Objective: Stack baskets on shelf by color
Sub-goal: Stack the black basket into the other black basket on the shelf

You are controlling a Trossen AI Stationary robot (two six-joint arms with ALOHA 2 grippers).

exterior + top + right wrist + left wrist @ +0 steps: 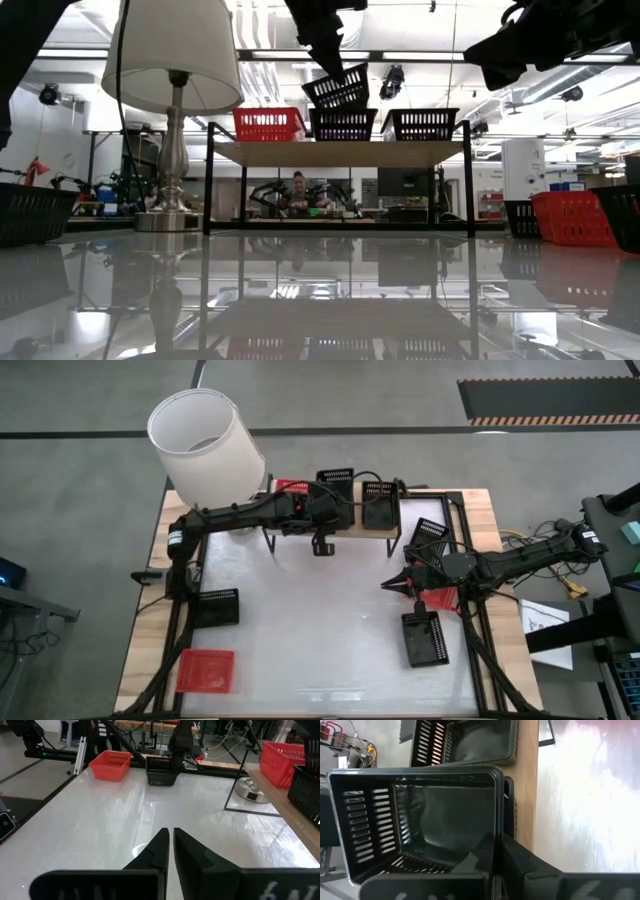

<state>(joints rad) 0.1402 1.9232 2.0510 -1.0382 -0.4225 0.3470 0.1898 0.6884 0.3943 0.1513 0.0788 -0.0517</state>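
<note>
Gripping a slotted black plastic basket [420, 820], left hand [495, 855] clamped.

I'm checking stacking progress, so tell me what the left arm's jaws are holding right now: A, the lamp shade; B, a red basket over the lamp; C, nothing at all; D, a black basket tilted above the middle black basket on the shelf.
D: the left gripper is shut on a tilted black basket above the middle black basket on the shelf.
</note>
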